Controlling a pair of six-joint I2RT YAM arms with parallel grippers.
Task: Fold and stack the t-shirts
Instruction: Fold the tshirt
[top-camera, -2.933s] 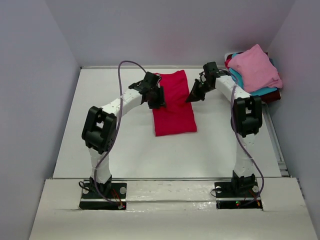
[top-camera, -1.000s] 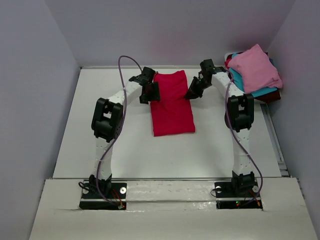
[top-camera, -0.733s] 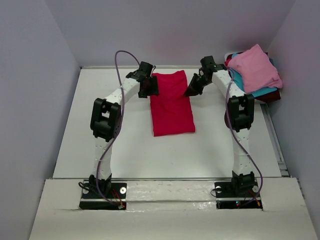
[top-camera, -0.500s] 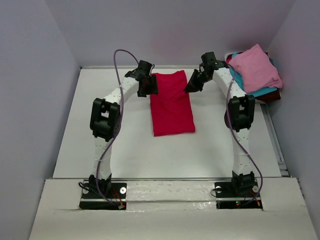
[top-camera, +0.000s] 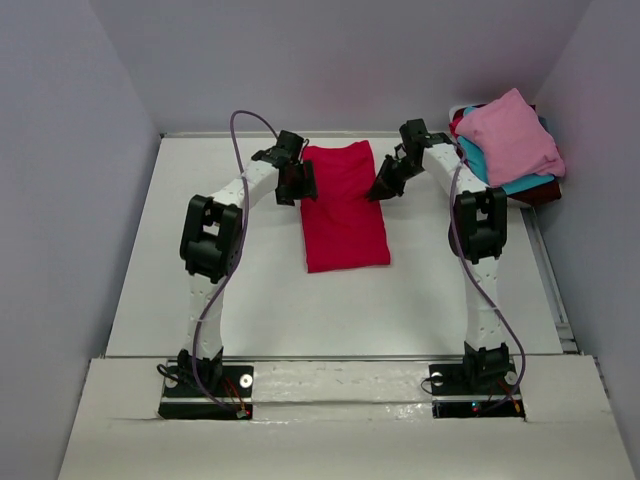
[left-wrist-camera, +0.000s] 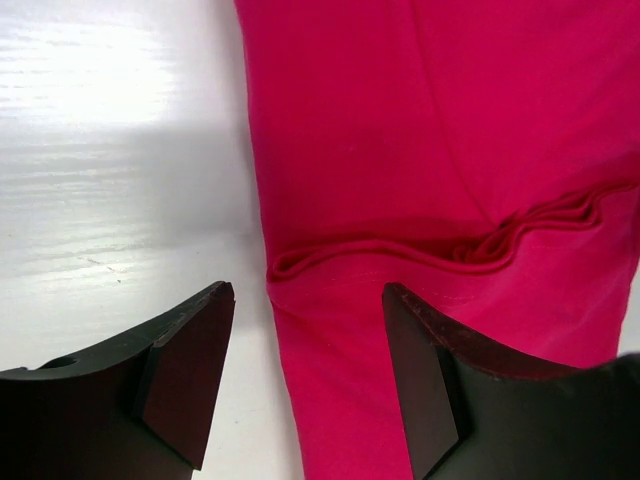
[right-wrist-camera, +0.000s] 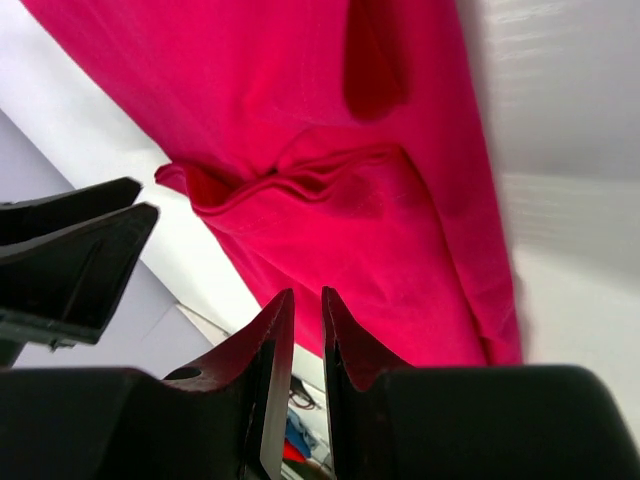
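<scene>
- Lying flat on the white table (top-camera: 250, 290), the bright crimson-red cloth t-shirt (top-camera: 345, 205) is folded into a long narrow strip. It runs from the far edge toward the middle, right between the two arms.
- Left gripper (top-camera: 298, 186) sits over the shirt's left edge near the far end. On its wrist cam the black fingers (left-wrist-camera: 185, 385) are spread wide, one over bare table and one over red cloth. A wavy hem ridge is just ahead of them, and nothing is gripped.
- Right gripper (top-camera: 384, 186) is at the opposite edge, pointed down at the cloth. Its fingers (right-wrist-camera: 265, 350) are pretty much together, with just a sliver of gap, and I can't see any fabric pinched in there.
- Far right corner has a pile, well apart from the red one: a light pink shirt (top-camera: 510, 135) on top, a teal-blue shirt (top-camera: 500, 180) under it, and a dark maroon shirt (top-camera: 542, 193) peeking out below.
</scene>
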